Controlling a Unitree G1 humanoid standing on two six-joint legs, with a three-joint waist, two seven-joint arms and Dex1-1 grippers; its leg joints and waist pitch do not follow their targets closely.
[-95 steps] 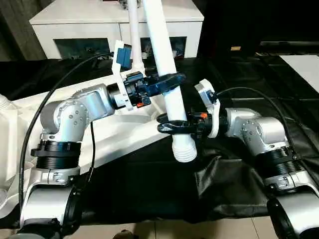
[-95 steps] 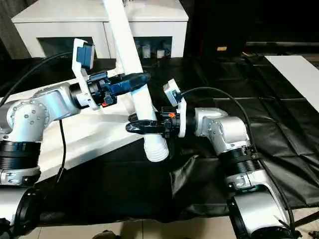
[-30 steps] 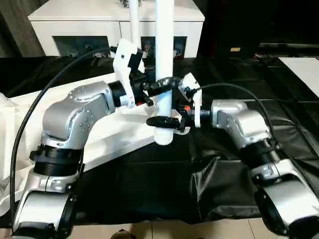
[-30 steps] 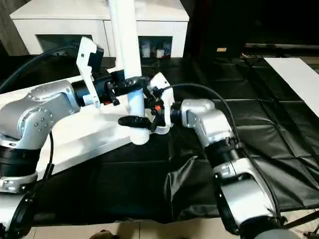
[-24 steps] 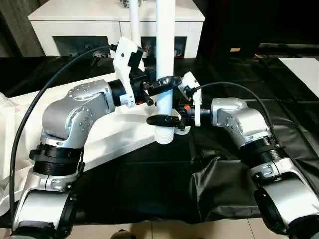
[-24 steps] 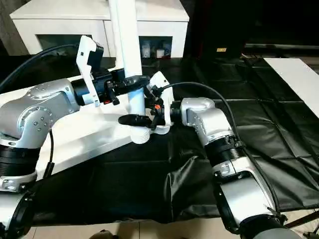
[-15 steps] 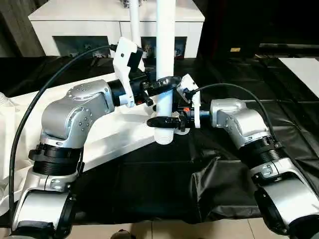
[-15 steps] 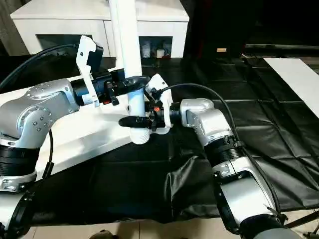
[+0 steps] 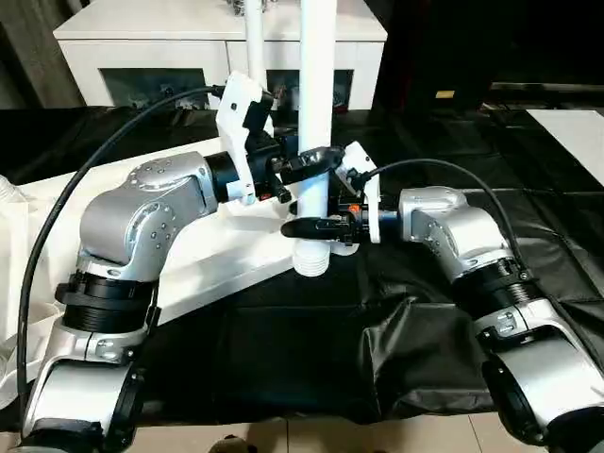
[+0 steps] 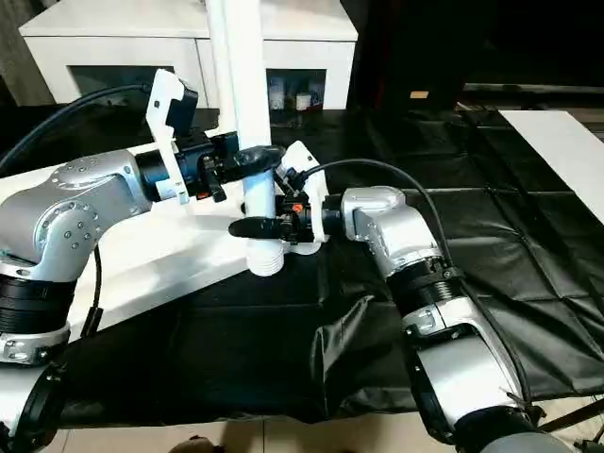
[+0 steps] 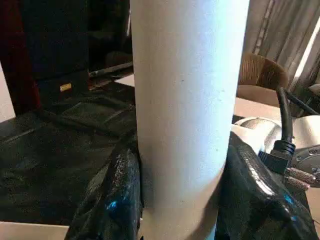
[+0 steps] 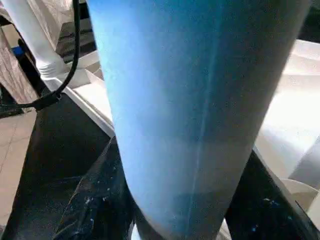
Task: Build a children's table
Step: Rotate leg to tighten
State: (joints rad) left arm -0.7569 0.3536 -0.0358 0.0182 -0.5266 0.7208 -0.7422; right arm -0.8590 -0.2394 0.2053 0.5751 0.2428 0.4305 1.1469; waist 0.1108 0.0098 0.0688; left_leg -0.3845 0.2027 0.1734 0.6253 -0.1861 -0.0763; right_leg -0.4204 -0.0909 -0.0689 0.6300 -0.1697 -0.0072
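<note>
A long white tube leg (image 9: 315, 104) stands upright in front of me, its ribbed lower end (image 9: 312, 261) at the near edge of the white tabletop (image 9: 203, 260). I cannot tell whether that end sits in a corner socket. My left gripper (image 9: 317, 159) is shut on the leg from the left. My right gripper (image 9: 317, 226) is shut on the leg lower down, just above the ribbed end. In the wrist views the leg (image 11: 185, 115) (image 12: 200, 125) stands between black fingers (image 11: 112, 200) (image 12: 95, 210). A second leg (image 9: 253, 42) rises upright behind.
The tabletop lies upside down on a black sheet (image 9: 311, 349) that covers the work table. A white cabinet with glass doors (image 9: 142, 57) stands at the back. A white panel (image 9: 576, 127) lies at the far right.
The leg was tilted 3.2 s ago with its ribbed end out over the black sheet; both grippers have brought it upright to the tabletop's edge. Over the last second it has barely moved.
</note>
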